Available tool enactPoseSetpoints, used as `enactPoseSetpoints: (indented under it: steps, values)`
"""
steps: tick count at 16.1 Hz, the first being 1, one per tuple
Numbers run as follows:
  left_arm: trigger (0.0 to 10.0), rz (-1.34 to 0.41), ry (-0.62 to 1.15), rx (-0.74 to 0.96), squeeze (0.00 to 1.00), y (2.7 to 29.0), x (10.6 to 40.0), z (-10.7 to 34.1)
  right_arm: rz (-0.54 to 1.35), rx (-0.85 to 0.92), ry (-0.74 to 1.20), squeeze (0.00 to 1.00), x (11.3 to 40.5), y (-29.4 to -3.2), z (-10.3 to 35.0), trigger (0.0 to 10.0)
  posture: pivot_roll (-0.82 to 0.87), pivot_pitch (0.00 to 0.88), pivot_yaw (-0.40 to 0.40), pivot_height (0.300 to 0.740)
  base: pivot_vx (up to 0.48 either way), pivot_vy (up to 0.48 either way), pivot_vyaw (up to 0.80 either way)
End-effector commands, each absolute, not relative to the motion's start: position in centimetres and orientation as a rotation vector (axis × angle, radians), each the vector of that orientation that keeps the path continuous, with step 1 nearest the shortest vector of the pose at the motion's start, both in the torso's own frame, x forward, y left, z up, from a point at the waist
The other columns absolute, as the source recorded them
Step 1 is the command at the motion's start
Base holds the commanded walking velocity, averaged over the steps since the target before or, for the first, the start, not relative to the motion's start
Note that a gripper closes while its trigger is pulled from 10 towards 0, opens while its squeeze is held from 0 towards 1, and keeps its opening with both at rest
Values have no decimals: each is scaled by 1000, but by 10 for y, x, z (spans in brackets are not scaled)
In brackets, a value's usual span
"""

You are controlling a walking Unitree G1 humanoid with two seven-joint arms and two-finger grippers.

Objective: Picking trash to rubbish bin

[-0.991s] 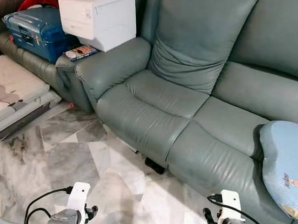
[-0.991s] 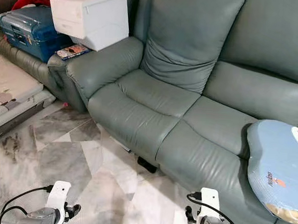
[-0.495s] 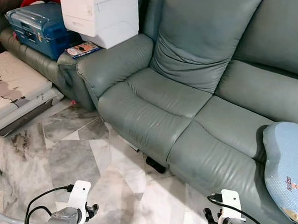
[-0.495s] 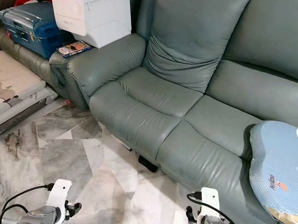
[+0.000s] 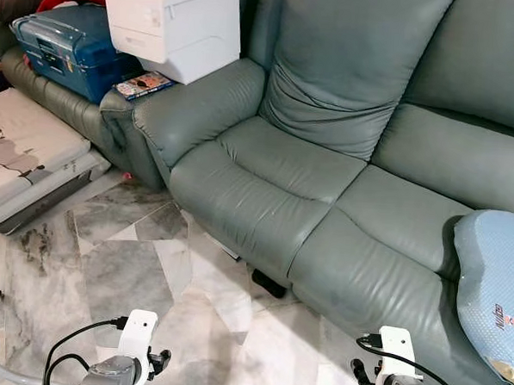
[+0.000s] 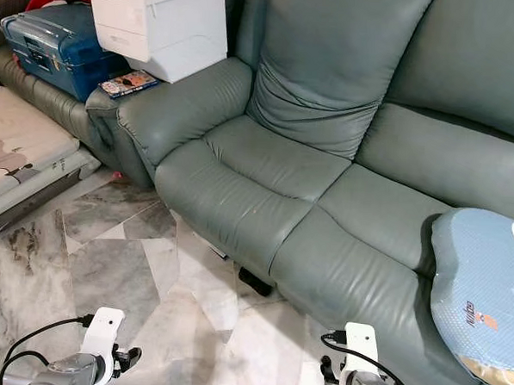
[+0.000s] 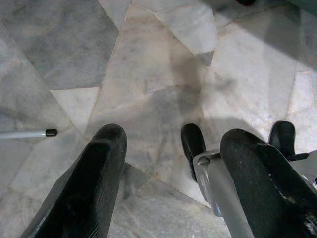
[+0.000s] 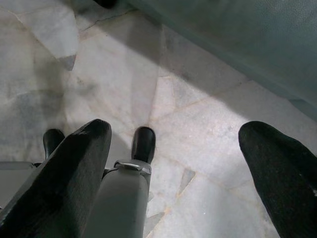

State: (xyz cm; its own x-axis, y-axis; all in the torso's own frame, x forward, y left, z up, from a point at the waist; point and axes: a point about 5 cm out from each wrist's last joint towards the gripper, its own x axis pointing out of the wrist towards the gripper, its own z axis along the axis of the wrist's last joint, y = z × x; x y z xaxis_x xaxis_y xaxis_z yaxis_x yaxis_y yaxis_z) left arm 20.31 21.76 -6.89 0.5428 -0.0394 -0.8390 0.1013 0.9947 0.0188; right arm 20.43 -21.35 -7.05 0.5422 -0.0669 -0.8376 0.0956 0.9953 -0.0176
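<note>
Left gripper [image 7: 168,163]: fingers spread, nothing between them — it hangs low over the marble floor [image 5: 141,273].
Right gripper [image 8: 173,163]: released too, empty, near the sofa [image 5: 326,196] base.
Trash: you've no clear piece yet; a small dark object [image 5: 268,284] sits under the sofa edge at 12 o'clock, identity unclear.
Bin: can't place it.
Risk: walk on blind and you may kick that object deeper under the sofa.

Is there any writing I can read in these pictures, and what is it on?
None can be read for certain.
Blue pillow: dark lettering with an orange mark, too blurred.
Booklet on the sofa armrest: colourful print, too small.
Blue suitcase: small labels, unreadable.
</note>
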Motion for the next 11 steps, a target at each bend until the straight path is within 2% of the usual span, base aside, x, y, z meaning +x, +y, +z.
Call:
enactPoseSetpoints:
  steps: [1,11]
  values:
    - [10000,-82,1002,91,0,221,201,-70,-93,29,1001,0,204,-212,-71,10000,14,42,38,740,0,0,0]
    - [10000,-82,1002,91,0,221,201,-70,-93,29,1001,0,204,-212,-71,10000,14,42,38,740,0,0,0]
